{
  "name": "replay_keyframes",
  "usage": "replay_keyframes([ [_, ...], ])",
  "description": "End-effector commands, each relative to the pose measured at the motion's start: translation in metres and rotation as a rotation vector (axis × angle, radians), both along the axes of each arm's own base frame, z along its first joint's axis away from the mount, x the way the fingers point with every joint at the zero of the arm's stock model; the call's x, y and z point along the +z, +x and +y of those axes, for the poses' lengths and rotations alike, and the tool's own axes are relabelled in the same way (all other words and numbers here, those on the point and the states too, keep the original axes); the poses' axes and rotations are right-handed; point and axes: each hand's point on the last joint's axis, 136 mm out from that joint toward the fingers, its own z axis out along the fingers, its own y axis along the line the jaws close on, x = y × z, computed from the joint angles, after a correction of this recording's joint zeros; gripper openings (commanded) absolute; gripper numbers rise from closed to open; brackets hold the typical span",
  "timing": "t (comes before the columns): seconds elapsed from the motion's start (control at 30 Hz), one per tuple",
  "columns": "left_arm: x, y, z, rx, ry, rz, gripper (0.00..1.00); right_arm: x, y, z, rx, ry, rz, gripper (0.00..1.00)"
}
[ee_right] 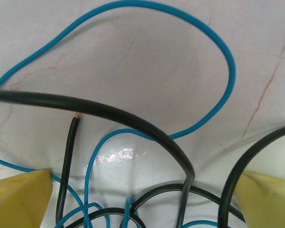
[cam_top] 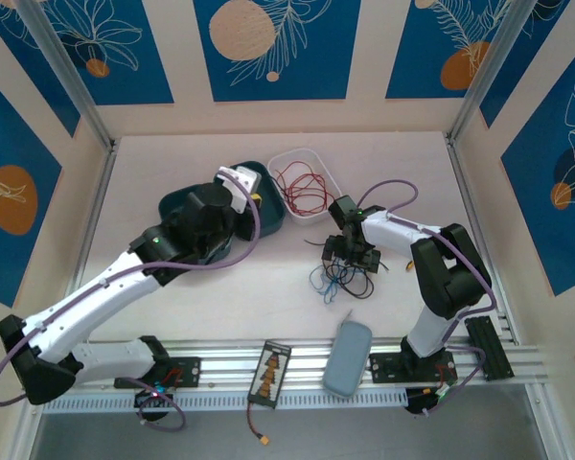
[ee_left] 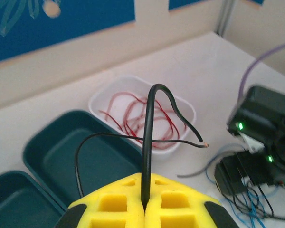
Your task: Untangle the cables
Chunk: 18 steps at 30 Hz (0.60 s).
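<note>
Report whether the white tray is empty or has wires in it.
Not empty. The white tray holds a loose tangle of red wires, lying inside its walls in the left wrist view.

Pale, faintly veined surface (cam_top: 402,158). Toward the far middle, white tray (cam_top: 307,151) just beside two dark teal trays (cam_top: 271,218) set side by side. On the near metal rail (cam_top: 220,359), grey-blue pouch (cam_top: 347,357); left of it, small striped piece (cam_top: 271,372), possibly a circuit board, with short yellow-plugged wire (cam_top: 264,440).

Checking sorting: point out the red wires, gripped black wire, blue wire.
red wires (ee_left: 127,118), left wrist view, middle of loops
black wire (ee_left: 148,142), left wrist view, upright stretch
blue wire (ee_right: 231,76), right wrist view, loop's right side
</note>
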Motion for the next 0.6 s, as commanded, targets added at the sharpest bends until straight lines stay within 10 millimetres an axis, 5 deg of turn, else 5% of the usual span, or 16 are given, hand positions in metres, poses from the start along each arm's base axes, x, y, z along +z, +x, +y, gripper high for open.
replay_keyframes([
  [0.0,0.023,0.011,0.021,0.081,0.044,-0.080,0.00,0.008,0.002,-0.011,-0.033,-0.042,-0.018,0.99],
  [0.2,0.020,0.033,0.033,0.143,0.045,-0.079,0.00,0.022,-0.001,-0.017,-0.046,-0.042,-0.059,0.99],
  [0.57,-0.038,0.103,0.056,0.287,0.048,0.070,0.00,0.050,-0.012,-0.035,-0.100,-0.053,-0.127,0.99],
])
